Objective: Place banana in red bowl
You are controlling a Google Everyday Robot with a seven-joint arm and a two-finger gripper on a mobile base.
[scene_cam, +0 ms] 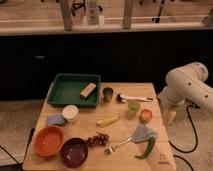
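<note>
Pale yellow and slightly curved, the banana (108,120) lies flat near the middle of the wooden worktop (125,161), touching nothing. The red bowl (49,141) sits upright well to the left of the banana and nearer the front edge. A purple bowl (74,151) is just beside the red bowl, on the side toward the banana. A small dark red cluster (97,139) lies just in front of the banana. Left of the banana are a white tub (70,113) and a blue cloth (56,119).

Behind the banana to the left is a green tray (62,92) holding a wooden block (87,90), and straight behind it stands a brown cup (108,94). Right of the banana are a green cup (133,106), an orange fruit (145,116) and, further back, a brush (134,97). In front of the banana to the right lie a fork (117,145), a grey cloth (143,133) and a green pepper (147,148).

The gripper (171,117) hangs pointing down well to the right of the banana, just past the worktop's right edge, on a white arm (187,87). How far open it is cannot be told.
</note>
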